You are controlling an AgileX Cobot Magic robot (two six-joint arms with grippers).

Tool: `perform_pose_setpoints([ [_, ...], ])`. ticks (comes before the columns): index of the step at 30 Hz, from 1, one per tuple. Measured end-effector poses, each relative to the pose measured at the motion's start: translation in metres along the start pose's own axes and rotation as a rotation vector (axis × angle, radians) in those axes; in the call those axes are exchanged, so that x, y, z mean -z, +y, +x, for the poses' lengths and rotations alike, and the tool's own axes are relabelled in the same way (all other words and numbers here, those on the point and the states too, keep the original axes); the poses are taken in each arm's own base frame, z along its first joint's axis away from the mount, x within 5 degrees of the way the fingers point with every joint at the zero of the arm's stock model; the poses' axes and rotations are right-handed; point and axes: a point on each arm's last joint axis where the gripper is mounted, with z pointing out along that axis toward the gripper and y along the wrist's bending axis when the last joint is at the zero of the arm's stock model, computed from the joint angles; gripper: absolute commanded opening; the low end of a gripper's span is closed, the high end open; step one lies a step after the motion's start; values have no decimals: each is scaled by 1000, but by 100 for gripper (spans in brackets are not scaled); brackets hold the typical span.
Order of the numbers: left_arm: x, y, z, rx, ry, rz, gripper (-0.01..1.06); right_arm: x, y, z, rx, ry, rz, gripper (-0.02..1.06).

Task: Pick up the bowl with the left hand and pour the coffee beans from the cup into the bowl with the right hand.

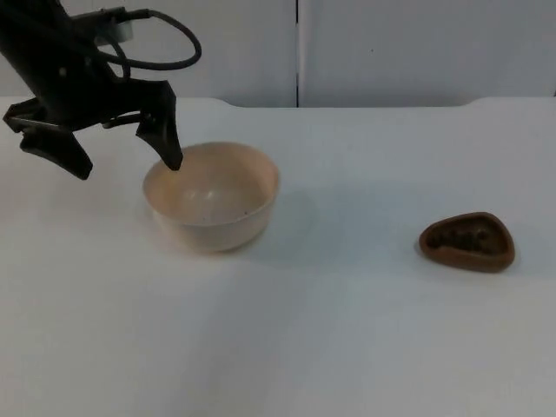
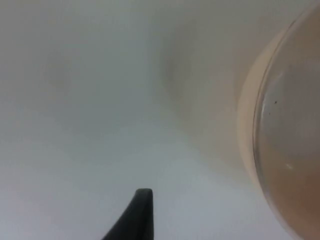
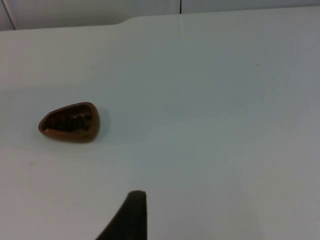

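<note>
Straddling the bowl's left rim, the left gripper hangs wide open and holds nothing, one finger tip at the rim and the other outside; it should likely settle lower and close squarely on the wall. Well apart to the right on the tabletop stands the brown cup of beans with nothing between; the right gripper waits, its opening impossible to tell.

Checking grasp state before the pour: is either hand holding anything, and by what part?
Nothing is held. The left hand is open at the bowl, one finger at its rim, not closed on it. The cup sits apart, untouched.
</note>
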Motion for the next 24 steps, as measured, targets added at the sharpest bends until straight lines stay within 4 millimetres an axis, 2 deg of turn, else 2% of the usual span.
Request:
perform_pose_setpoints([
  [14,-27,6,-18,5,28,5,105,0,0,0,0,0,0,105],
  [24,-41,10,-21,9,48,5,105,0,0,0,1,0,2,105],
])
